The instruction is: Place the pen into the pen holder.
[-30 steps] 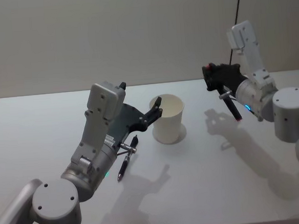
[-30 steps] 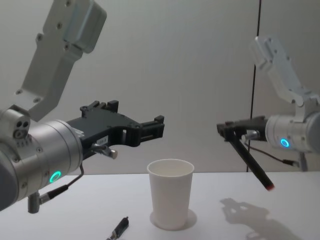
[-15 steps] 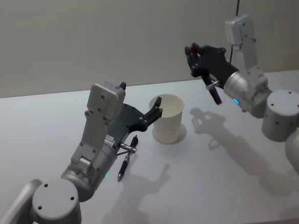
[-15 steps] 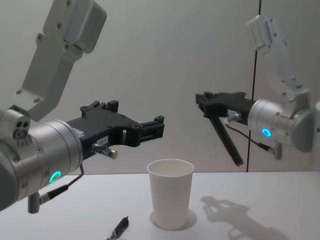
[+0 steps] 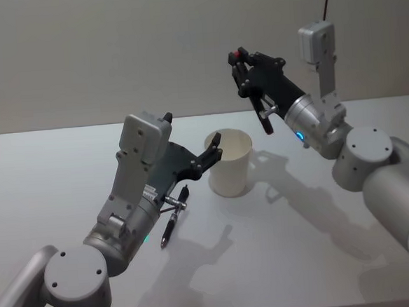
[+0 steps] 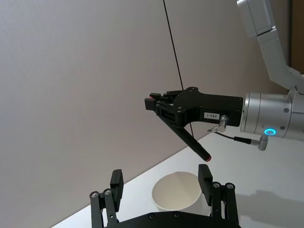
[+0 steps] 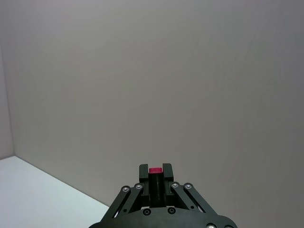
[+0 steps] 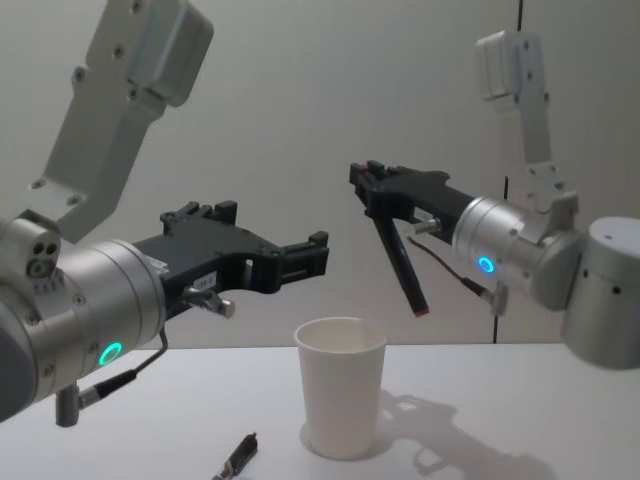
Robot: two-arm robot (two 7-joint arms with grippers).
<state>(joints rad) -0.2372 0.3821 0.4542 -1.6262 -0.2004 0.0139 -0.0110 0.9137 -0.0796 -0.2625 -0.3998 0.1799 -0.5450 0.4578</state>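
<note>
Soft, even light washes the white table (image 5: 44,165), apparently from above and ahead: soft-edged arm shadows (image 5: 197,256) stretch toward the robot, while the grey wall (image 5: 78,57) behind sits dimmer and flat.

The right pincer (image 8: 366,185) hangs raised and clamped tight; the left pincer (image 8: 318,253) reaches forward level, spread wide.

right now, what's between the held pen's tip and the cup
Only air. In the chest view the right pincer holds the pen tilted, red tip above and just right of the cup, apart from it.
</note>
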